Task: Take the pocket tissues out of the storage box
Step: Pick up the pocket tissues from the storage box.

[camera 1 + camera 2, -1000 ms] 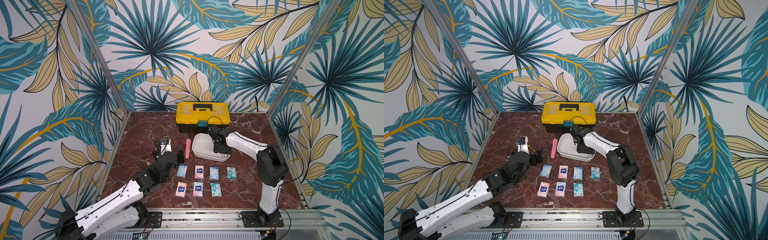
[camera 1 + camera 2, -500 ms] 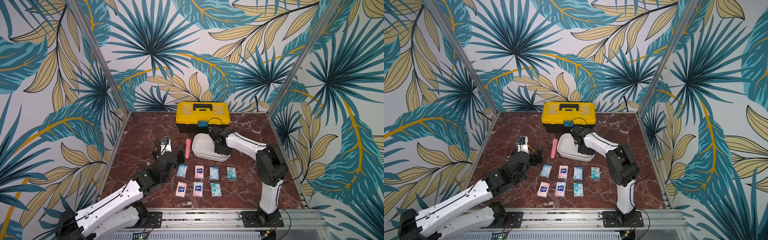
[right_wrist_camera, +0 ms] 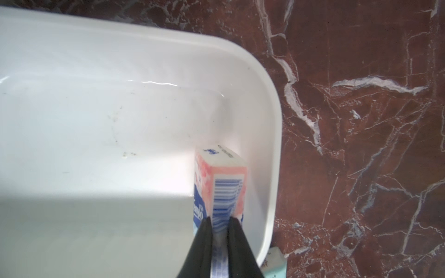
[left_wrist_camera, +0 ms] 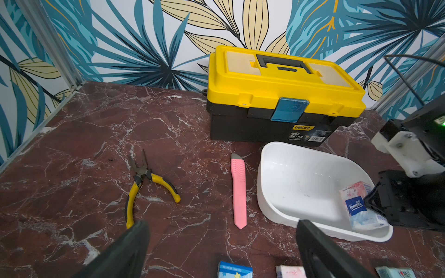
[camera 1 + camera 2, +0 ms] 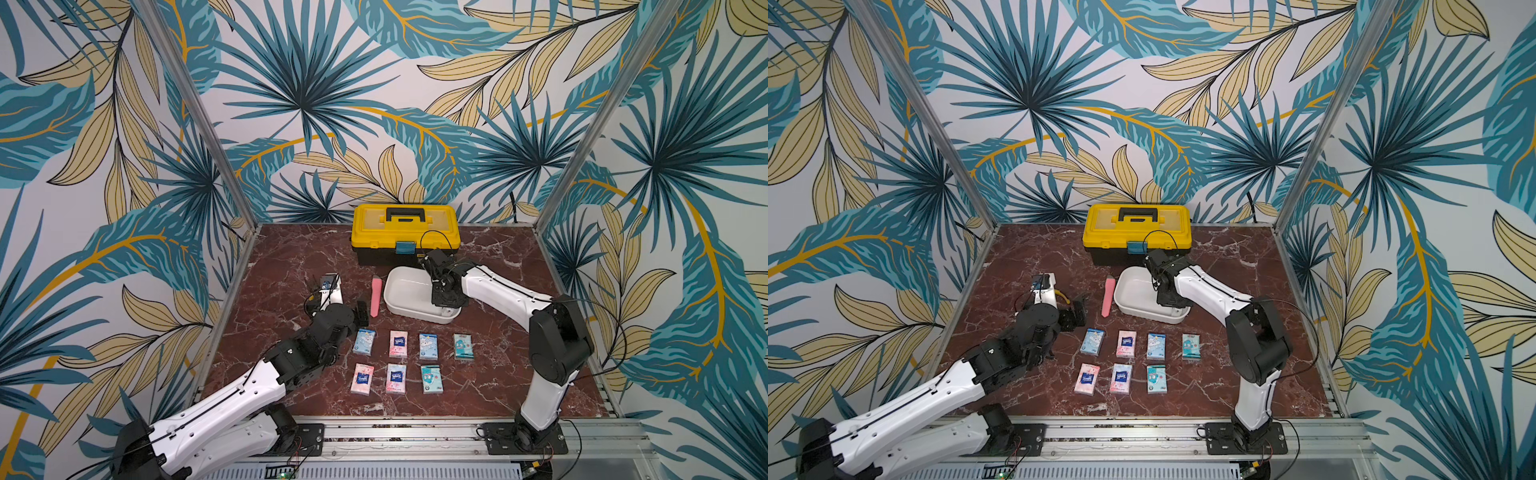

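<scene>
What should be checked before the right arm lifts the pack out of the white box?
1. Right gripper shut on the pink pack: ok, jaws pinch its barcode side.
2. Pack out of the storage box: not ok, it is inside, in the near right corner.
3. Left gripper out of the way: ok, open, apart from the box.
4. Room among the seven laid-out packs: ok, the nearer row has three, the farther four.
5. Grip firm enough to lift: cannot tell.
</scene>
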Tool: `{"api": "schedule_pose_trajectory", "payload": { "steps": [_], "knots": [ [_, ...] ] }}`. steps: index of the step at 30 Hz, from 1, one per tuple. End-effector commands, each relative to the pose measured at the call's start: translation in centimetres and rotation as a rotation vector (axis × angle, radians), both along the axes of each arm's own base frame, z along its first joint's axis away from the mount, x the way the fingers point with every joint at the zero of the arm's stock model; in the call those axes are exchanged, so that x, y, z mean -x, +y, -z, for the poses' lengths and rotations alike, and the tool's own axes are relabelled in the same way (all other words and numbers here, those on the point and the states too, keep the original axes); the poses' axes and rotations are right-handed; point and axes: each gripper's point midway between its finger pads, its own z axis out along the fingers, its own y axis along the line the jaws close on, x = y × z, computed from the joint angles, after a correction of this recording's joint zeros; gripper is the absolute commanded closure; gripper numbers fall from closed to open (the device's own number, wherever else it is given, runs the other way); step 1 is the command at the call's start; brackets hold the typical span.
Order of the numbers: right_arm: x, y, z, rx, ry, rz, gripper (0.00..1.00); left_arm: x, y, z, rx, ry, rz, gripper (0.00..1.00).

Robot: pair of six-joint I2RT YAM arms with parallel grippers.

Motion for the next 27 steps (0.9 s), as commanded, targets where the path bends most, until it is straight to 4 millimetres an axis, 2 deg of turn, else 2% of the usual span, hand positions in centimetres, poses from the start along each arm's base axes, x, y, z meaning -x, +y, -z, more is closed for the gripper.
{"api": "schedule_pose_trajectory", "payload": {
  "steps": [1,6,13,21,27],
  "knots": [
    [0.9,0.1,-1.6,-0.035,-0.015,-0.039,0.84,0.3,0.7,-0.1,0.009,-0.008,-0.016,0.0],
    [2.6,0.4,-4.0,-0.104,-0.043,-0.101,0.84,0.5,1.2,-0.4,0.025,-0.022,-0.027,0.0],
    [7.3,-1.1,-6.3,-0.154,-0.044,-0.178,0.84,0.9,1.9,0.0,-0.014,-0.013,-0.039,0.0],
    [13.3,-3.3,-5.7,-0.192,0.018,-0.205,0.85,1.1,2.5,0.2,0.032,-0.015,-0.07,0.0],
    [16.7,-4.0,-3.2,-0.245,0.084,-0.168,0.86,1.1,2.7,0.4,0.078,-0.039,-0.077,0.0]
  ]
}}
